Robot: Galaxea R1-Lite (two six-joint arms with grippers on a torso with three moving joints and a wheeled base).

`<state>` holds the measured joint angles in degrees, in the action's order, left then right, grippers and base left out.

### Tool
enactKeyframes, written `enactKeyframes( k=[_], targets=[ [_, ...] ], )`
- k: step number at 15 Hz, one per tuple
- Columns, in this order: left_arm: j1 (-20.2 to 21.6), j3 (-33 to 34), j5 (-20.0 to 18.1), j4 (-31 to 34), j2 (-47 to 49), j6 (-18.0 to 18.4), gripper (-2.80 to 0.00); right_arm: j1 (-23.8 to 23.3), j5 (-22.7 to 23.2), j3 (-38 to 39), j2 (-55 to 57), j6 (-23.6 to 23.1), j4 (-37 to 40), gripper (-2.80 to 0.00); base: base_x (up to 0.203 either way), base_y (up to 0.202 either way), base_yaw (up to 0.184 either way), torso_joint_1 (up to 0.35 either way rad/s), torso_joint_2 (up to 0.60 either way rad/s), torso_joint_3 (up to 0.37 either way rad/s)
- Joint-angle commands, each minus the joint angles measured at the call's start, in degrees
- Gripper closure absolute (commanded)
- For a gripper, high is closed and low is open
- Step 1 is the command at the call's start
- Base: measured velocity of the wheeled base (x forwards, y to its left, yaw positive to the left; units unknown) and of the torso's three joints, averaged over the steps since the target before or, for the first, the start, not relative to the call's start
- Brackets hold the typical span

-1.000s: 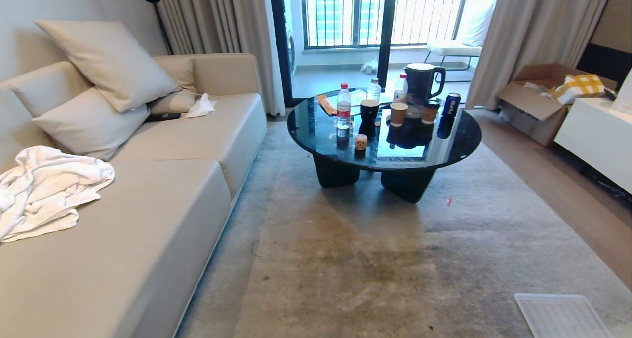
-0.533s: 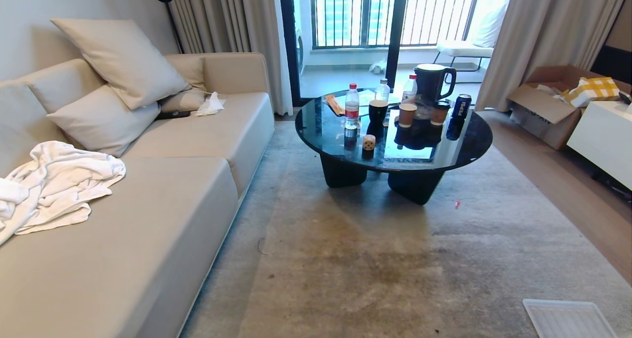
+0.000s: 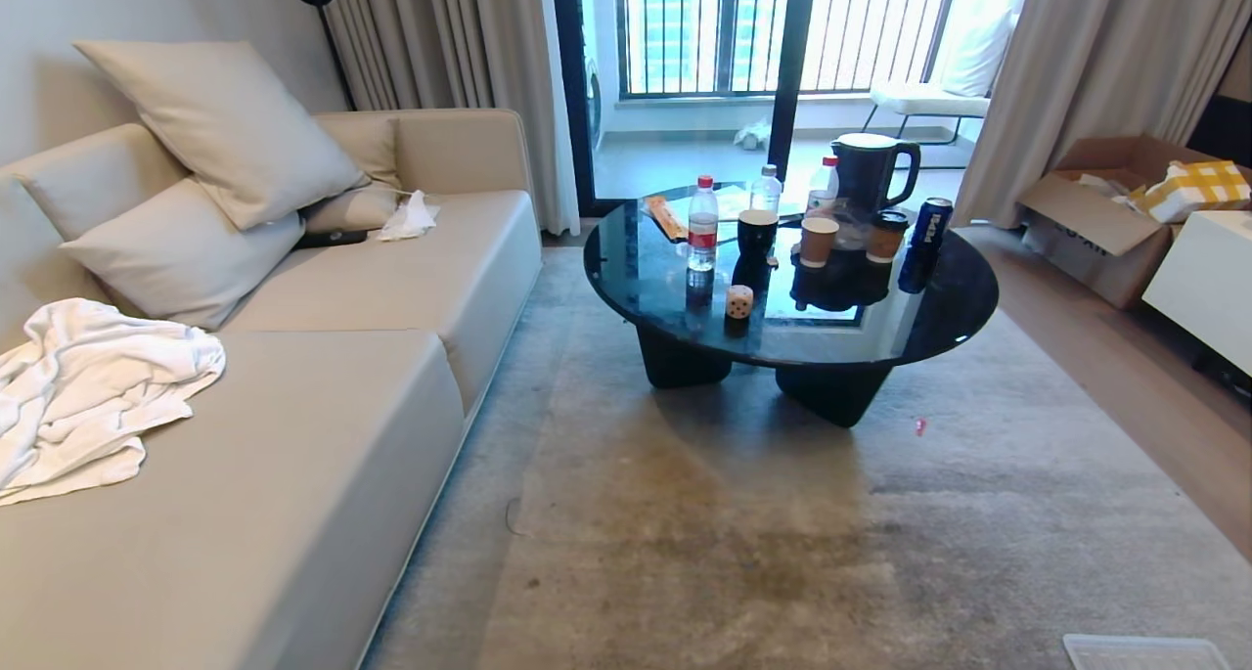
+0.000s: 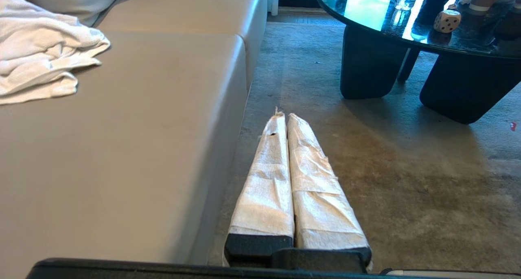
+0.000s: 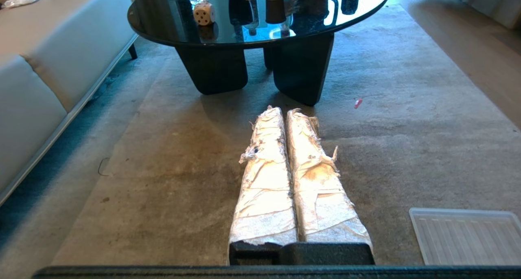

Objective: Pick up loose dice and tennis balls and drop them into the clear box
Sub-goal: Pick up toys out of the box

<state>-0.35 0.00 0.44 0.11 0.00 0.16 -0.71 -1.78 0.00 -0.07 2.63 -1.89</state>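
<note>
- One cream die (image 3: 739, 302) sits near the front edge of the round black table (image 3: 939, 308), just ahead of the water bottle (image 3: 702, 224) and the dark cup (image 3: 757, 232).
- No tennis balls in sight, no deep clear box either; only a flat ribbed tray (image 5: 468, 235) lies on the rug (image 3: 704, 513), off to the robot's right.
- Left claw (image 4: 283, 118): cloth-wrapped fingers pressed together, nothing between them, hanging low over the rug beside the sofa (image 3: 323, 435).
- Right claw (image 5: 283, 113): fingers likewise closed tight and empty, pointing at the table's legs.
- Here's the relation that counts: the die lies ahead of both claws and above them, up on the tabletop and well apart from each.
- From the left wrist it shows off toward the right arm's side (image 4: 447, 20); from the right wrist it shows off toward the left arm's side (image 5: 204, 13). So it lies roughly between the two arms.
- Neither arm looks clearly nearer; too close to call.
- A die has no long axis, so any flat pair of faces should do for a pinch.
- My read: the robot needs to get closer to the table, then raise an arm and open a claw.
</note>
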Motion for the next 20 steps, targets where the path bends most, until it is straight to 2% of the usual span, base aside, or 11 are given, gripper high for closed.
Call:
enactKeyframes(
  k=[1,20],
  targets=[
    [0.0,0.0,-0.7,0.0,0.0,0.6,0.00,0.0,0.0,0.7,0.0,0.0,0.0,0.00,0.184,0.000,-0.001,0.005,0.00,0.002],
    [0.0,0.0,-0.7,0.0,0.0,0.6,0.00,0.0,0.0,0.7,0.0,0.0,-0.1,0.00,0.184,0.000,-0.001,0.003,0.00,0.002]
  ],
)
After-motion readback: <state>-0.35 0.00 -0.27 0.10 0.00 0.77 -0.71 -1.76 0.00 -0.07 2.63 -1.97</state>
